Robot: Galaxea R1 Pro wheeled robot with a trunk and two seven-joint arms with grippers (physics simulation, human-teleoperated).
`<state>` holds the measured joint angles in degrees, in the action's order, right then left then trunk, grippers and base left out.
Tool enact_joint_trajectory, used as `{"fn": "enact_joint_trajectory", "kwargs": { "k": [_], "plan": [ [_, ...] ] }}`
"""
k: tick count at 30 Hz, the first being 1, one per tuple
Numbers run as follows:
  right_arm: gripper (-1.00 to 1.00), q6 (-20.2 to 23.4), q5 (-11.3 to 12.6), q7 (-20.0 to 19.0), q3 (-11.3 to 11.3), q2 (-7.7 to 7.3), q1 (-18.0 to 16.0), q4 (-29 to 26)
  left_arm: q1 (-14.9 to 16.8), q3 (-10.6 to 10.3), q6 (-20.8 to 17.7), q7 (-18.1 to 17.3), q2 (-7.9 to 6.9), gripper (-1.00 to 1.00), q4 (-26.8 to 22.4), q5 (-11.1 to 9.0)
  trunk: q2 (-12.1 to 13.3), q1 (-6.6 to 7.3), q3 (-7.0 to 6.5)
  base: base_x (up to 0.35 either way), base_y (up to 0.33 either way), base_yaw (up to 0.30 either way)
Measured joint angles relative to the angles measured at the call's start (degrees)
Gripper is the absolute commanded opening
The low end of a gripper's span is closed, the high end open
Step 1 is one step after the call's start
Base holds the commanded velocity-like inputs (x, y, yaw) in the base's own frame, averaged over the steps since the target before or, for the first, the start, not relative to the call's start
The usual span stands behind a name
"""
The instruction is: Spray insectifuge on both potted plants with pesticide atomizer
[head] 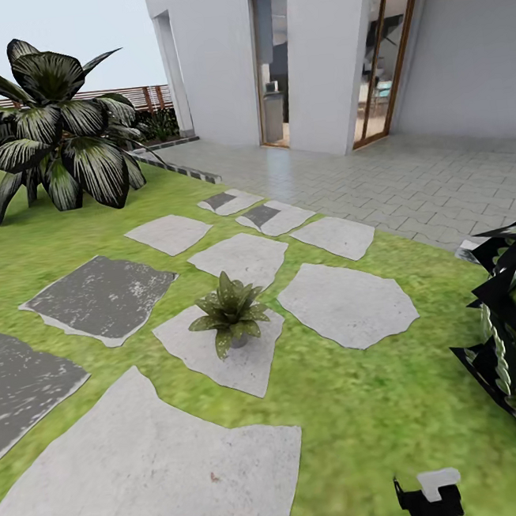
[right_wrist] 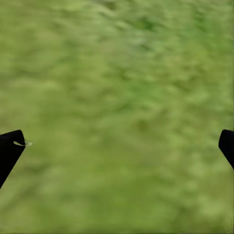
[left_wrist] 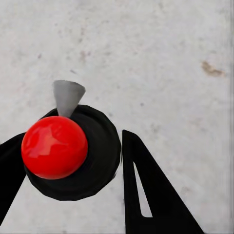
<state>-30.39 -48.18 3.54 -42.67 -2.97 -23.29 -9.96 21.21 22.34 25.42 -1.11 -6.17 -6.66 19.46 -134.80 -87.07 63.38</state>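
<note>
Head view: one potted plant (head: 231, 312), light-green rosette in a small grey pot, stands on a pale stone slab (head: 224, 349) just below frame centre. More slabs scattered over the lawn (head: 371, 429), the largest at 7 o'clock; two darker ones at 9 o'clock. Big dark striped-leaf bush (head: 53, 124) at 10 o'clock, brown slatted fence (head: 142, 97) behind it. White house with glass doors (head: 384, 58) at 1 o'clock, grey paved terrace (head: 409, 178) before it. Another dark leafy bush (head: 515, 326) cuts in at 4 o'clock. Parts of both arms show low at the bottom edge, at 7 and 5 o'clock.

Left wrist view: pesticide atomizer (left_wrist: 73, 151) seen from above, red button, grey nozzle, dark body. Left gripper (left_wrist: 68, 165) has a black finger touching each side of the bottle, pinching it. Speckled pale stone beneath.

Right wrist view: right gripper (right_wrist: 119, 146), fingertips (right_wrist: 9, 148) at opposite edges of the frame, spread wide, nothing between. Blurred green grass below.
</note>
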Motion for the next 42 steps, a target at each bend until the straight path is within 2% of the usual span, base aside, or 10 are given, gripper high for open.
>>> {"fn": "enact_joint_trajectory", "kwargs": {
  "k": [3, 4, 6, 8, 10, 15, 19, 22, 42],
  "plan": [
    [1.0, 0.0, 0.0, 0.0, -0.2, 0.08, 0.0, 0.0, -0.4, 0.0, 0.1, 0.1, 0.1, -1.0, 0.0, 0.0, 0.0, -0.03, 0.0, -0.306, 0.108, -0.125],
    [1.0, 0.0, 0.1, 0.0, -2.2, 0.08, 0.0, 0.0, -0.4, 0.0, 0.1, 0.1, 0.1, -1.0, 0.0, -0.1, 0.0, -0.03, 0.0, -0.308, 0.187, -0.278],
    [1.0, 0.1, 0.1, 0.0, -4.6, 0.08, 0.0, 0.0, -0.5, 0.0, 0.1, 0.1, 0.1, -1.0, 0.0, -0.1, 0.0, -0.03, 0.0, -0.294, 0.211, -0.29],
    [1.0, 0.1, 0.0, 0.0, -8.6, 0.08, 0.0, 0.0, -0.5, 0.0, 0.1, 0.1, 0.05, -1.0, 0.0, -0.2, 0.0, -0.03, 0.0, -0.284, 0.229, -0.297],
    [1.0, 0.1, -0.1, -0.1, -10.1, 0.08, 0.0, 0.1, -0.5, 0.0, 0.1, 0.2, 0.03, -1.0, 0.0, -0.2, 0.0, -0.03, 0.0, -0.281, 0.233, -0.299],
    [1.0, 0.1, -0.2, -0.2, -10.7, 0.08, 0.0, 0.2, -0.5, 0.2, 0.1, 0.4, -0.16, -1.0, 0.0, -0.6, 0.0, -0.03, 0.0, -0.28, 0.235, -0.3],
    [1.0, 0.1, -0.2, -0.2, -10.7, 0.13, 0.0, 0.2, -0.5, 0.2, 0.1, 0.4, -0.58, -1.0, 0.0, -2.5, 0.0, -0.03, 0.0, -0.279, 0.236, -0.3],
    [1.0, 0.1, -0.1, -0.2, -10.8, 0.16, 0.0, 0.2, -0.5, 0.1, 0.1, 0.3, -0.67, -1.0, 0.0, -3.2, 0.0, -0.03, 0.0, -0.279, 0.236, -0.3],
    [1.0, 0.1, -0.1, -0.1, -10.9, 0.17, 0.0, 0.2, -0.5, 0.0, 0.1, 0.3, -0.51, -1.0, -0.1, -3.3, 0.0, -0.02, 0.0, -0.261, 0.243, -0.3]
  ]
}}
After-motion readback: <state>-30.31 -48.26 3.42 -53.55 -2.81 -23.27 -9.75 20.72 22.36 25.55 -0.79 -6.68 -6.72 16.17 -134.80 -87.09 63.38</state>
